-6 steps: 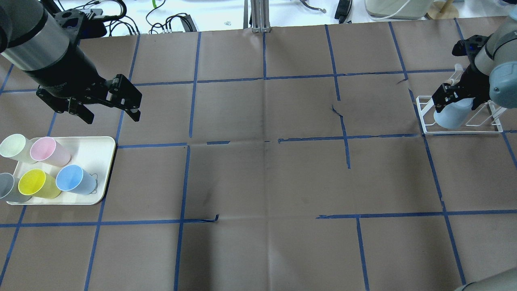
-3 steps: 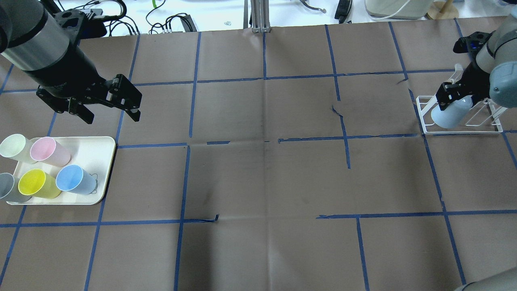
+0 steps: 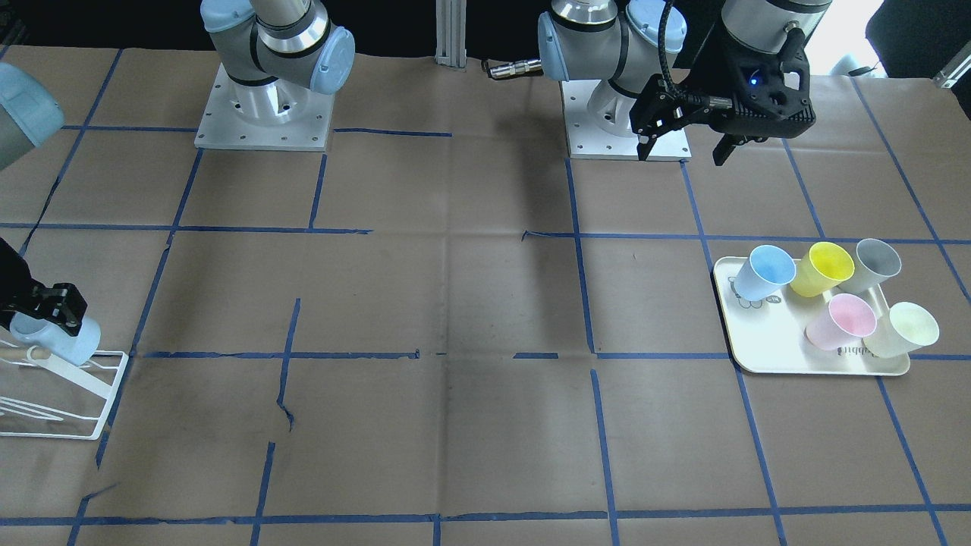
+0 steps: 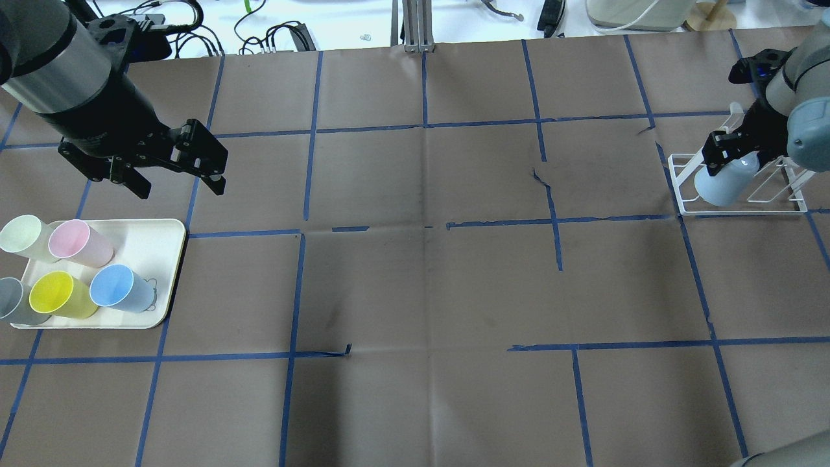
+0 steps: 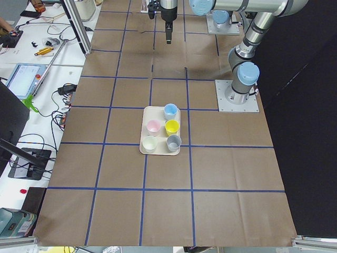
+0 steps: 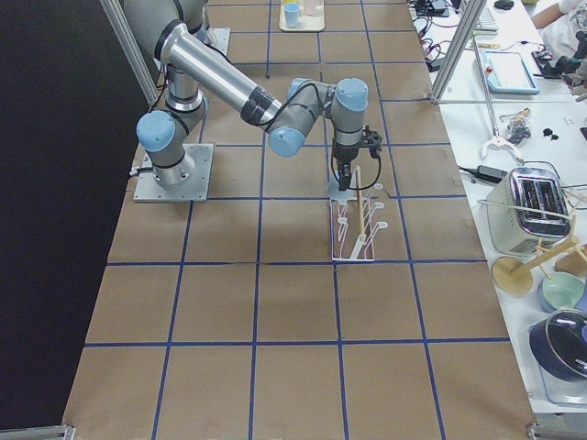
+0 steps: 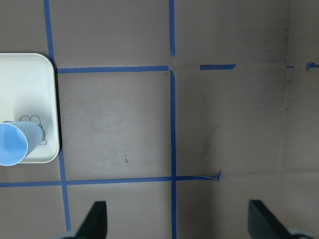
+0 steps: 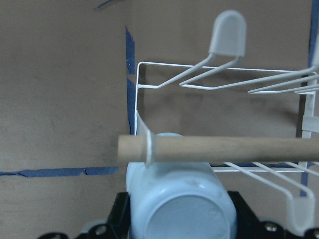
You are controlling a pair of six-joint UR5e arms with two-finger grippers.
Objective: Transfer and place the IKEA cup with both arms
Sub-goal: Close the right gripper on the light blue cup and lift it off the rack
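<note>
The right black two-finger gripper (image 4: 721, 159) is clamped on the small light-blue plastic tumbler (image 4: 716, 188) near its base, rim pointing away, at the white wire rack (image 4: 678, 209). The left black two-finger gripper (image 4: 181, 189) hangs spread wide.

a cream tray (image 4: 155, 250) lies at the lower left of the overhead view, on a brown-papered bench (image 4: 421, 292) gridded with blue tape. five cups stand on it: pale green cup (image 4: 24, 237) and pink cup (image 4: 78, 242) in the upper row, grey cup (image 4: 16, 301), yellow cup (image 4: 59, 295) and blue cup (image 4: 120, 290) below. a white wire rack (image 4: 739, 211) stands at the right edge.

right pincer (image 3: 47, 309) clasping IKEA cup (image 3: 74, 345), at white wire rack (image 3: 72, 375)
</note>
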